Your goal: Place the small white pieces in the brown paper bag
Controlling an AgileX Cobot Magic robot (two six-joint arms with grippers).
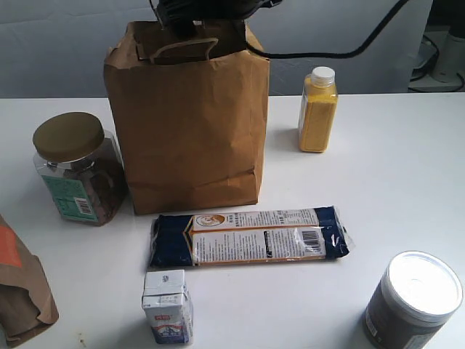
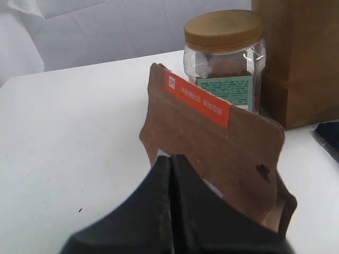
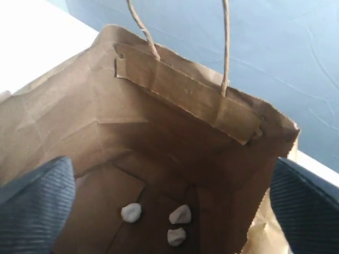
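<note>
The tall brown paper bag [image 1: 189,123] stands upright at the middle back of the table. My right gripper [image 1: 195,10] hangs just over its open mouth. In the right wrist view I look down into the brown paper bag [image 3: 159,90], where three small white pieces [image 3: 131,212] [image 3: 180,214] [image 3: 176,236] lie on its bottom. My right gripper [image 3: 169,180] is open wide with nothing between its fingers [image 3: 37,206]. My left gripper [image 2: 170,159] is shut on nothing, close in front of the smaller brown bag with an orange patch [image 2: 212,143]. It is out of the exterior view.
A gold-lidded jar [image 1: 76,171] stands left of the bag and a yellow bottle [image 1: 317,109] to its right. A long noodle packet [image 1: 247,236] and a small white-and-blue carton [image 1: 167,305] lie in front. A white-lidded can [image 1: 414,298] sits front right, the smaller brown bag [image 1: 18,283] front left.
</note>
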